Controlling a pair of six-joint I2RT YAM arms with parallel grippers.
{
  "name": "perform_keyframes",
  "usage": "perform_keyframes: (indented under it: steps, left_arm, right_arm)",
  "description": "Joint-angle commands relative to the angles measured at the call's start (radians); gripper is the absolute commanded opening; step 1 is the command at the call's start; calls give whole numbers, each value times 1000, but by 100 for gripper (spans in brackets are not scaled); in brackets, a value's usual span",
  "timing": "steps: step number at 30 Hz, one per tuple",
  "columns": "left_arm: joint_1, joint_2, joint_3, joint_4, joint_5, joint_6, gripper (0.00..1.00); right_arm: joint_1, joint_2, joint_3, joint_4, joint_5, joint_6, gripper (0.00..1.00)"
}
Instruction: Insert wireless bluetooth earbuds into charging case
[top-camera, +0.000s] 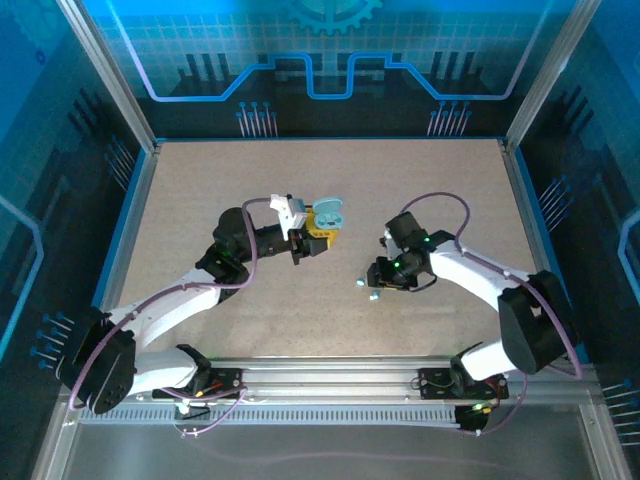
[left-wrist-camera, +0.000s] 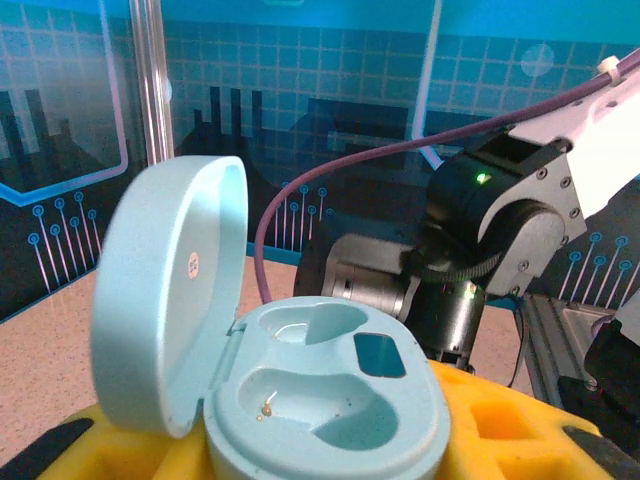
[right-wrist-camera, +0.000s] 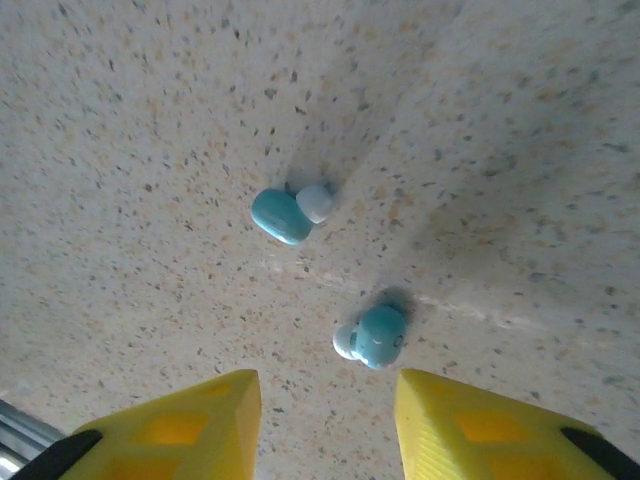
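Over on the left side, the left end effector (top-camera: 319, 239) has its yellow fingers (left-wrist-camera: 505, 432) closed on either side of the charging case (left-wrist-camera: 325, 400), holding it up off the bench (top-camera: 200, 190) somewhere near the middle. The case is a rounded light-blue shell, and its lid (left-wrist-camera: 165, 290) stands swung open to the left, roughly upright, with a small round sticker on its inner face. From the left wrist view you look straight into the base: two moulded wells, both empty, and a dark oblong patch beside the far one. A tiny gold speck sits in the nearer well; I cannot tell what it is.

Across from it, the right arm (left-wrist-camera: 500, 220) reaches in toward the centre, a green light glowing on its wrist. The right end effector (right-wrist-camera: 325, 400) points down at the speckled bench with its yellow fingers (right-wrist-camera: 190, 425) partly open and nothing between them.

Both earbuds (top-camera: 367, 289) lie loose on the bench beneath it, well apart from the case. Each one is light blue with a whitish tip. The farther earbud (right-wrist-camera: 283, 215) lies on its side toward the left of the right wrist view, tip pointing right. The nearer earbud (right-wrist-camera: 372, 335) sits just beyond the gap between the two fingertips, closer to the right-hand finger, tip toward the left. The two buds do not touch each other, and neither finger touches them.
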Motion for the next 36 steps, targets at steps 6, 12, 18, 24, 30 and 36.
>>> perform_keyframes:
  steps: [6, 12, 18, 24, 30, 36]
  left_arm:
    - [8, -32, -9, 5, -8, 12, 34]
    - [11, -44, -9, -8, -10, 15, 34]
    - [13, -48, -9, -17, -8, 17, 34]
    - [12, -49, -9, -19, -6, 14, 34]
    - [13, -48, -9, -20, -6, 14, 34]
    - [12, -41, -9, -11, -2, 7, 34]
  right_arm:
    - [38, 170, 199, 5, 14, -163, 43]
    - [41, 311, 319, -39, -7, -240, 43]
    - [47, 389, 367, -61, -26, -266, 42]
    - [53, 423, 359, -90, -25, -265, 43]
    - [61, 402, 329, -114, -15, -262, 43]
    - [66, 376, 302, -130, -22, -258, 42]
